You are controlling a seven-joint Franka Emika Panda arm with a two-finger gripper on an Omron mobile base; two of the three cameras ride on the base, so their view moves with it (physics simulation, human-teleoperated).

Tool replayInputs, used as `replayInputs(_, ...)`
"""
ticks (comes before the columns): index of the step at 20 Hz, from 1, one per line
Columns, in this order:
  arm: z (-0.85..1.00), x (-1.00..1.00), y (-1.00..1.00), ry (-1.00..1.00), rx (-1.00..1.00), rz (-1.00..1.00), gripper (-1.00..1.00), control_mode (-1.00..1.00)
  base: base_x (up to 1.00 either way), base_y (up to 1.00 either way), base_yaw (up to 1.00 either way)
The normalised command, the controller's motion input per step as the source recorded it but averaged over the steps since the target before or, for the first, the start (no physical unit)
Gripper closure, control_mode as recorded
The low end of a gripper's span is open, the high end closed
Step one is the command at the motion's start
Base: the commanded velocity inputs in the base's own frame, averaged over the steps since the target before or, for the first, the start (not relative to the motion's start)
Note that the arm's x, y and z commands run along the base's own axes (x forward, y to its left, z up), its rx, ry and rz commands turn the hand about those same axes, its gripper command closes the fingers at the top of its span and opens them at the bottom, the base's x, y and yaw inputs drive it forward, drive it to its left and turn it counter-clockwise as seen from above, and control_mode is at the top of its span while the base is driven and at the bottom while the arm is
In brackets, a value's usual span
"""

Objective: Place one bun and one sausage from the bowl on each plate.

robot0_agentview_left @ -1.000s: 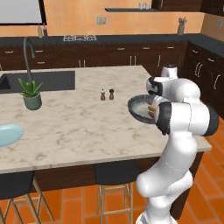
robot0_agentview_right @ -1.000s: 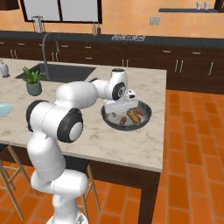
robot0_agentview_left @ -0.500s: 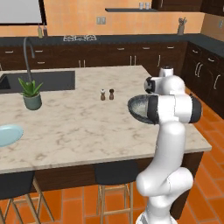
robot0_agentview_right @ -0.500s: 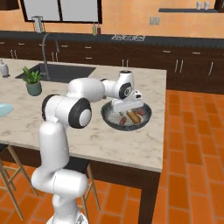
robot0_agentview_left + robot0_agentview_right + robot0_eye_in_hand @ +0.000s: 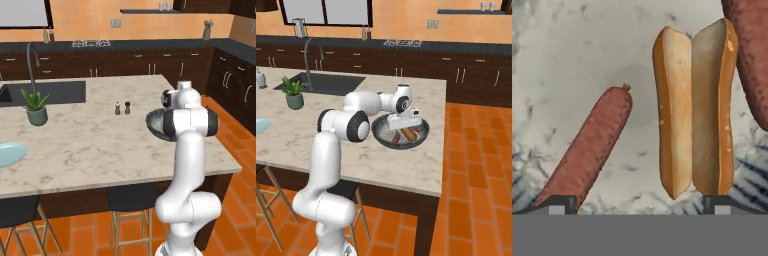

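The arm has shifted only slightly over the island since a second ago, and the gripper (image 5: 640, 204) now hangs spread wide, holding nothing, just above the bowl (image 5: 387, 142) near the counter's right end. Under it lie one split bun (image 5: 694, 107) and two sausages, one (image 5: 587, 147) left of the bun and one (image 5: 753, 55) right. One pale blue plate (image 5: 10, 154) sits far left.
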Motion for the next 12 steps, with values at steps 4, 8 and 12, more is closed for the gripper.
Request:
replayInputs(4, -0.22, 0.35, -0.26, 0.00, 0.00, 0.00, -1.00, -1.00, 0.00, 0.00, 0.00)
replayInputs(8, -0.34, 0.20, -0.10, -0.01, 0.00, 0.03, -1.00, -1.00, 0.00, 0.00, 0.00)
replayInputs(12, -0.31, 0.01, 0.00, 0.01, 0.00, 0.05, -1.00, -1.00, 0.00, 0.00, 0.00)
